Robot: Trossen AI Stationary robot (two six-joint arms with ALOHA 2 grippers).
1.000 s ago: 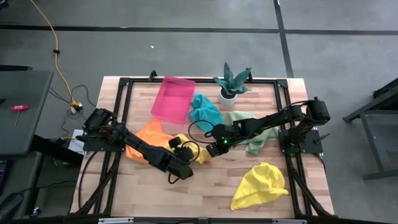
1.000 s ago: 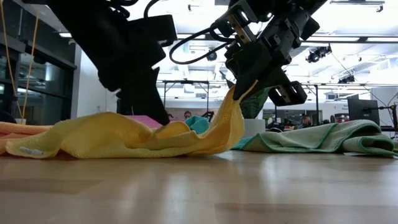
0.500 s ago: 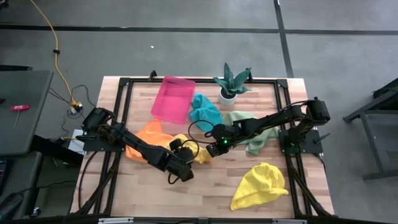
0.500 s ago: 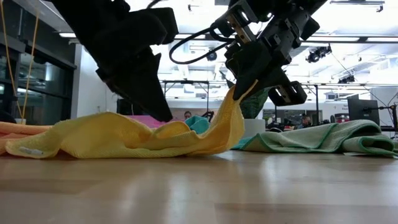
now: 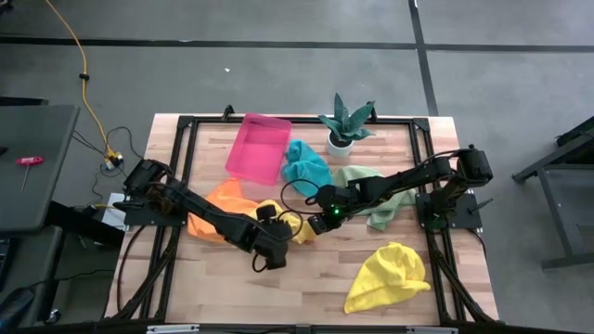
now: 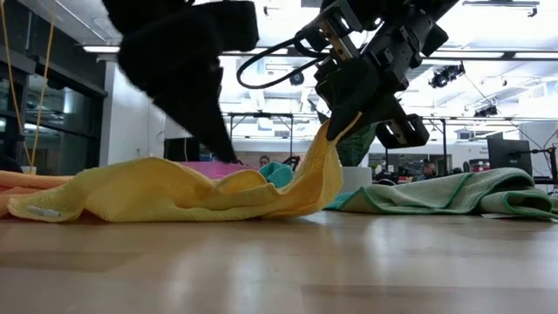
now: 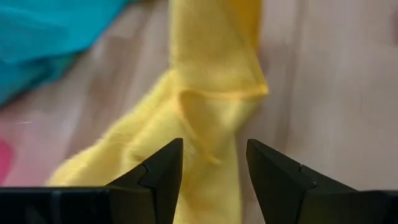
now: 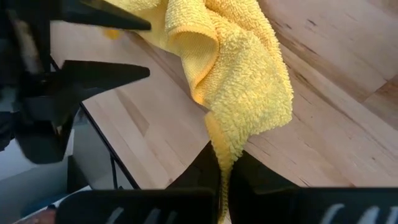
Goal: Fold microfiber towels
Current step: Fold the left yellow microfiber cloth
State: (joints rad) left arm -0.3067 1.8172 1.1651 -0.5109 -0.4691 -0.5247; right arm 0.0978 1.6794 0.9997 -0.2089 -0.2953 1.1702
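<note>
The right tool (image 5: 316, 223) was clenched on one raised corner of the soft yellow microfiber towel (image 5: 278, 219). The rest of that towel trailed across the wooden desk (image 5: 306, 278) toward the left tool (image 5: 275, 243), which hovered just above it, released.

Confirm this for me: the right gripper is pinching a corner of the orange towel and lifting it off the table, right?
Not quite: the right gripper is pinching a corner of the yellow towel, not the orange one, as the low view shows. The rest holds.
</note>
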